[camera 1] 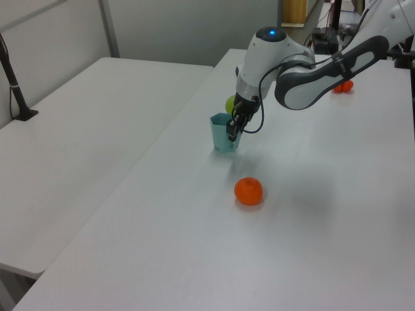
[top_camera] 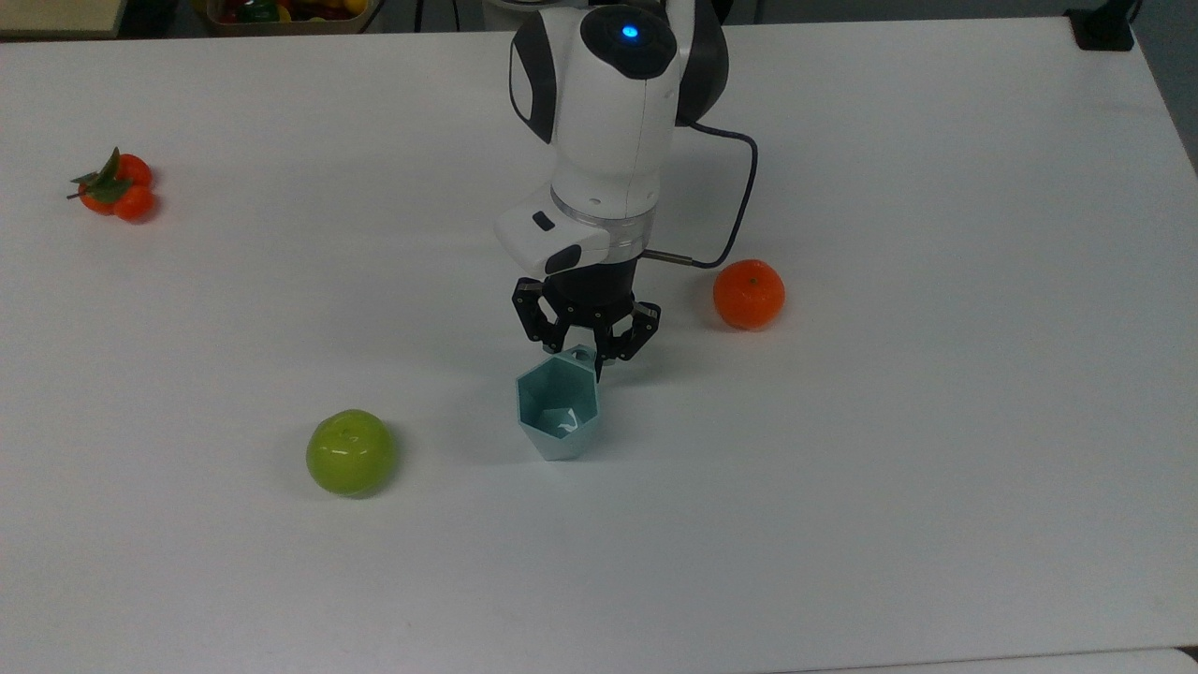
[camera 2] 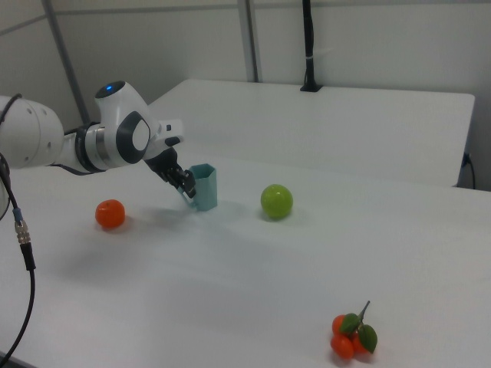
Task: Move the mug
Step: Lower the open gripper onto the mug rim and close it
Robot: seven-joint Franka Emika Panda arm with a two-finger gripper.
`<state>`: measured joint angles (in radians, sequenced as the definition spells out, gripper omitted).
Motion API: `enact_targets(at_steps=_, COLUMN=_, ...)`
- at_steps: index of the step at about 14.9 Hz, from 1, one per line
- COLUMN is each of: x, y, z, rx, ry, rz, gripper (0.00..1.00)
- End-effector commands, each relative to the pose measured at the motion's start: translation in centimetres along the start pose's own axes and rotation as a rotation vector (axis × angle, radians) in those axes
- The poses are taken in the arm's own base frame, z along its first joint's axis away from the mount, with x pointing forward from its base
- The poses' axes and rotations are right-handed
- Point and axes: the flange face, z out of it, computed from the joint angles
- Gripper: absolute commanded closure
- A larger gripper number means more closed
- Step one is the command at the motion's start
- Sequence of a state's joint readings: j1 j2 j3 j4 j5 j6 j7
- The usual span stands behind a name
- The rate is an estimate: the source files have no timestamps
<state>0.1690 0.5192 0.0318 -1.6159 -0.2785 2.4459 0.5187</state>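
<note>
The mug (top_camera: pixel 559 412) is a pale teal faceted cup with a hexagonal rim, standing upright near the middle of the white table (top_camera: pixel 936 468). Its small rim tab points toward the arm. My gripper (top_camera: pixel 576 356) comes down from above at the mug's far rim, its black fingers still closing around the tab. In the left view the gripper (camera 1: pixel 231 131) sits against the right side of the mug (camera 1: pixel 222 133). In the right view the gripper (camera 2: pixel 186 186) touches the left edge of the mug (camera 2: pixel 204 186).
An orange (top_camera: pixel 749 294) lies to the top view's right of the gripper. A green apple (top_camera: pixel 350 452) sits to the mug's left. A cluster of small tangerines with leaves (top_camera: pixel 114 185) is at the far left. The arm's cable (top_camera: pixel 739 206) loops beside the wrist.
</note>
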Motion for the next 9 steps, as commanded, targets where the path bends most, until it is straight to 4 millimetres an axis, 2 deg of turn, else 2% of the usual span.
enact_targets(at_steps=1, x=0.2, y=-0.1, z=-0.1, rx=-0.01, ry=0.025, rz=-0.003, gripper=0.78)
enact_targets(at_steps=2, x=0.2, y=0.0, z=0.1, rx=-0.012, ry=0.022, rz=-0.003, gripper=0.87)
enact_targets(at_steps=6, x=0.4, y=0.2, z=-0.4, rx=-0.012, ry=0.028, rz=0.001, gripper=0.9)
enact_targets(at_steps=9, x=1.2, y=1.1, z=-2.4, rx=-0.009, ry=0.047, rz=0.02, gripper=0.91)
